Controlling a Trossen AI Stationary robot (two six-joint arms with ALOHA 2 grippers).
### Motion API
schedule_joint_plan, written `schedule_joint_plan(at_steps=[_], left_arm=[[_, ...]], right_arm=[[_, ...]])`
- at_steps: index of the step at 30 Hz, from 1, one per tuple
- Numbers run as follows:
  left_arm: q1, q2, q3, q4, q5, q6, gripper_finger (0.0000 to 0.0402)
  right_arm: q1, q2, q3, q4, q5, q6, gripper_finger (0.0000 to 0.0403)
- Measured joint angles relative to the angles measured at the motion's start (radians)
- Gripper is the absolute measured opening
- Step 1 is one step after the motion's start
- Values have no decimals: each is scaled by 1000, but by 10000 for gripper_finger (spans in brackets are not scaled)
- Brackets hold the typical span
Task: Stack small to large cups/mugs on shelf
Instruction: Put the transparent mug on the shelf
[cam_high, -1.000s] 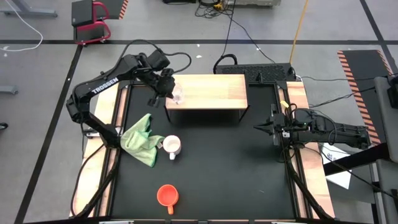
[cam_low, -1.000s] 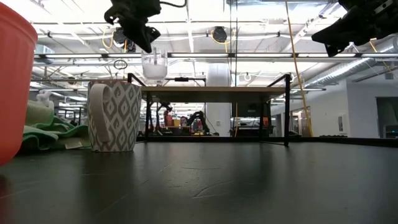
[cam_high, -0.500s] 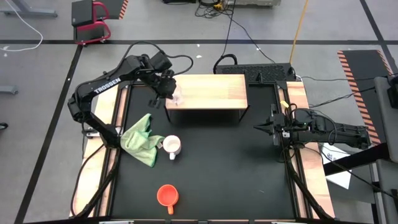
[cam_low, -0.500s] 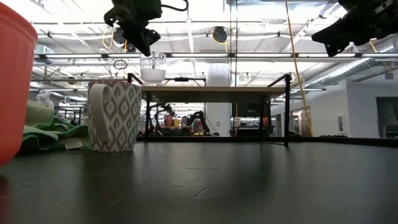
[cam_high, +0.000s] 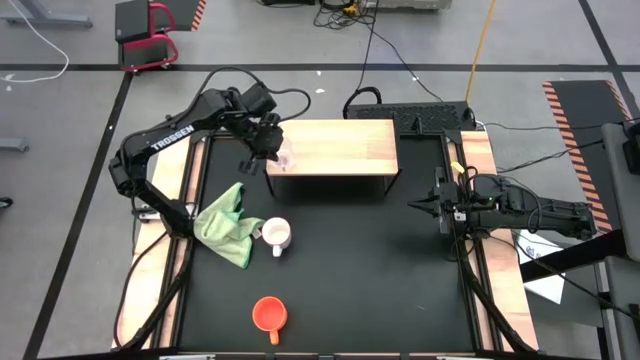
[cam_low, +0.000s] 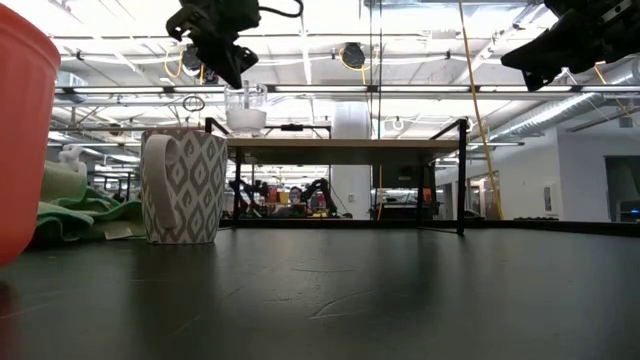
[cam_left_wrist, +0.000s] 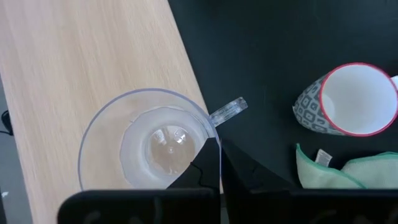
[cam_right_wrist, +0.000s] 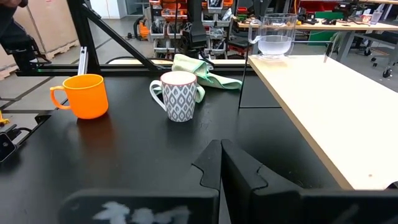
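The small clear glass cup (cam_left_wrist: 158, 146) stands on the left end of the shelf (cam_high: 345, 148), with my left gripper (cam_left_wrist: 219, 165) shut on it. In the low view the cup (cam_low: 246, 108) is down on the shelf top (cam_low: 345, 150). The white patterned mug (cam_high: 277, 234) stands upright on the black table beside the green cloth. Near the table's front edge stands the orange mug (cam_high: 268, 315). My right gripper (cam_high: 415, 207) waits shut and level at the table's right side, holding nothing. My left gripper holds the glass cup by its rim wall (cam_left_wrist: 214, 134), right beside the cup's clear handle (cam_left_wrist: 229, 111). One finger is inside the cup and one outside. The fingers come from above, slanting down. The cup stands upright below them, mouth up, on the shelf.
The green cloth (cam_high: 228, 224) lies crumpled at the table's left side, touching the white mug. Most of the shelf top to the right of the cup is bare wood. Light wooden strips run along both table sides. Cables and a red stand lie on the floor beyond.
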Motion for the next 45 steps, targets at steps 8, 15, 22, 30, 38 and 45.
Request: schedule_joint_plan(at_steps=[8,15,22,30,38,45], left_arm=[[4,0,-20,3,21,18,0],[5,-2,-50,25,19,18,0],[15,-5,-64,34,24,21,0],[22,-4,-65,33,24,17,0],[22,-2,-65,34,16,18,0],[22,-2,-66,36,14,29,0]], right_arm=[[0,0,0,0,0,0,0],[0,0,0,0,0,0,0],[0,0,0,0,0,0,0],[0,0,0,0,0,0,0],[0,0,0,0,0,0,0],[0,0,0,0,0,0,0]])
